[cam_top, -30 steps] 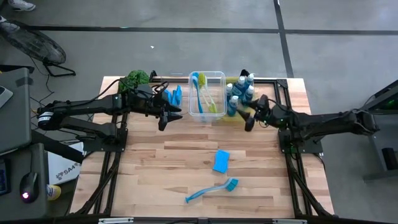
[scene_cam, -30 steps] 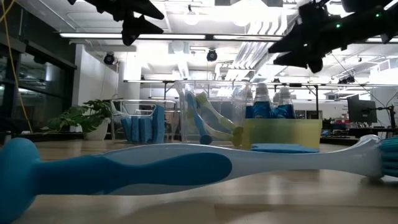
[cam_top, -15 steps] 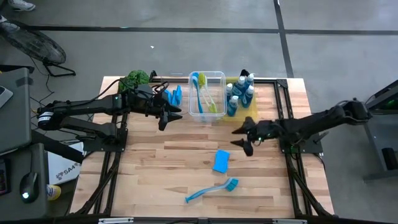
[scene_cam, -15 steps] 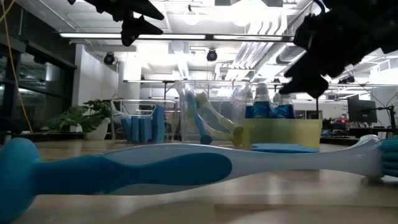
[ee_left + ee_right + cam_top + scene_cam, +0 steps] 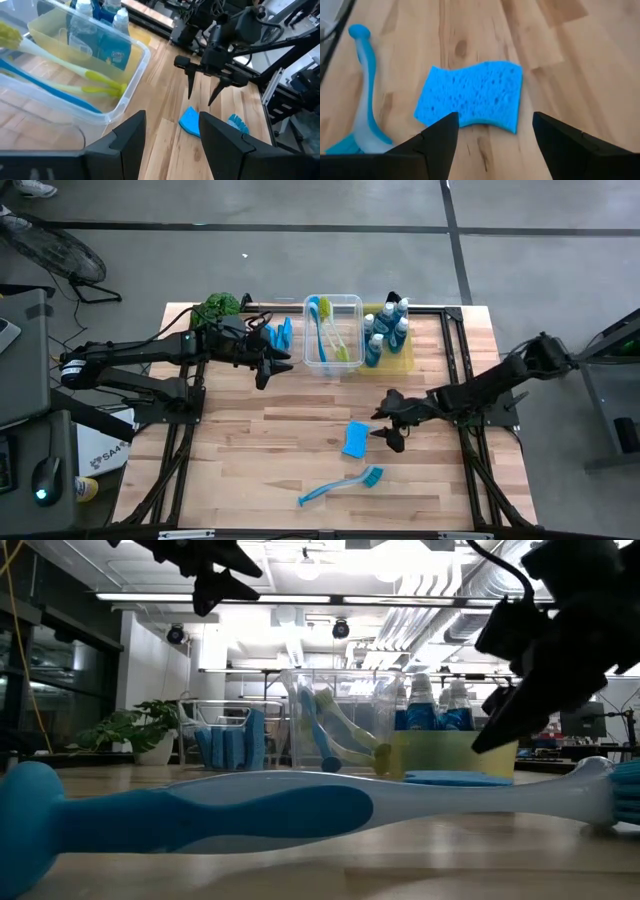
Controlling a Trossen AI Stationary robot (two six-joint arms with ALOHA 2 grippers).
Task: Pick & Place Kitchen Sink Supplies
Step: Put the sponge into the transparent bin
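High view, centre frame: right gripper (image 5: 385, 432), fingers wide and empty, neared the sponge (image 5: 355, 438): light, squashy, best pinched across its edges.

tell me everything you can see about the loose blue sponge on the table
The blue sponge is a bright blue, porous-looking foam block with wavy long edges. It lies flat on the bare wooden table, out in the open and apart from the bins. A blue dish brush lies close by without touching it. The right tool hangs next to it, open, with the sponge framed between its fingers in the right wrist view. Nothing grips or touches the sponge.
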